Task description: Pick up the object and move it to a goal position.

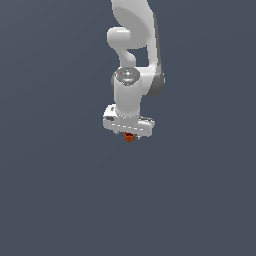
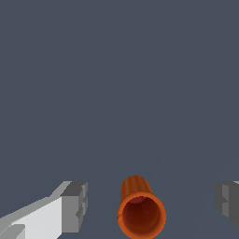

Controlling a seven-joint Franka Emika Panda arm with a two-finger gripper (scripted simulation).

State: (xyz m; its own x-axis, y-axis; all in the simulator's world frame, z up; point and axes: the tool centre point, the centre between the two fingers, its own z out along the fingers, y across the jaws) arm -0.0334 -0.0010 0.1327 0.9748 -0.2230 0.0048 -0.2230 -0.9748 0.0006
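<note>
The risk I'd watch: the little orange-red cup (image 2: 140, 212) sits between the fingers (image 2: 74, 207) but a shade off-centre, so when they close one pad could meet it first and shove or tip it, letting such a small cylinder roll or squirt out. The gripper (image 1: 129, 134) hangs right over it, the cup (image 1: 129, 137) peeking out beneath the palm. The jaws are spread wide, clear gaps both sides, touching nothing, gripping nothing yet
</note>
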